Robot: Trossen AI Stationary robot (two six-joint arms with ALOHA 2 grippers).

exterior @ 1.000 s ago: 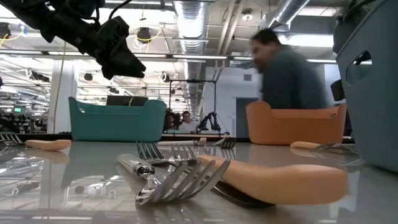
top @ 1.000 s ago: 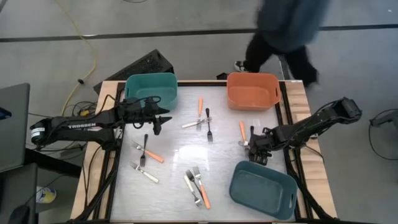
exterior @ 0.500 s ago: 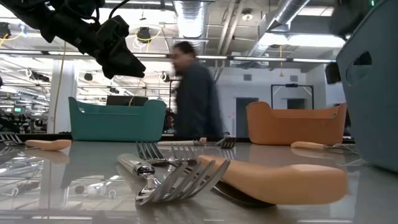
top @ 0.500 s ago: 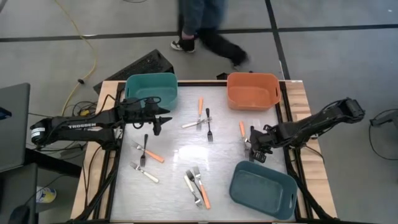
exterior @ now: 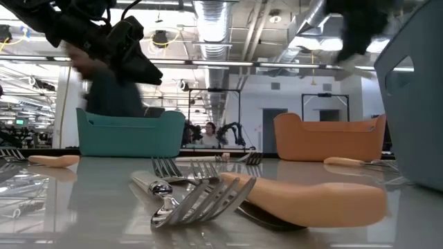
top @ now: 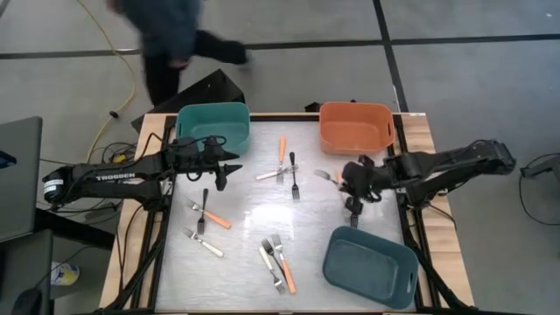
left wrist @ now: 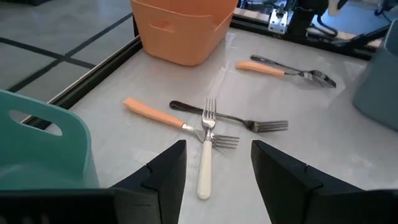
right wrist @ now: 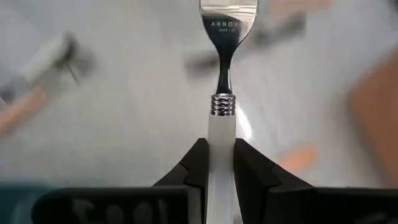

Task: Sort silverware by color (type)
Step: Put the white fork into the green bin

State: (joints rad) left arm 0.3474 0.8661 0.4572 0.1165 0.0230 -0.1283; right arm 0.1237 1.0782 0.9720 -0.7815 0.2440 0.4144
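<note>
- The room is a large workshop with a grey floor crossed by dark lines, a yellow cable trailing over it, and ducts and strip lights overhead in the low view; a blurred person passes beyond the far edge of the table.
- The table has a pale, glossy top inside a wooden frame.
- A slate-blue bin sits at the near right corner, a teal bin at the far left and an orange bin at the far right; from above, all three look empty.
- The left arm reaches in from the left; the left gripper hangs just in front of the teal bin, its fingers spread with nothing between them, as the left wrist view shows.
- The right gripper is raised between the orange bin and the slate-blue bin, clenched on a white-handled fork whose metal head points away from the wrist.
- The remaining silverware lies loose on the table: an orange-handled fork, a cream-handled fork and a black fork near the far middle, a black fork by the right gripper, a pair at left, one cream-handled fork below them, and a cluster at the near middle.
</note>
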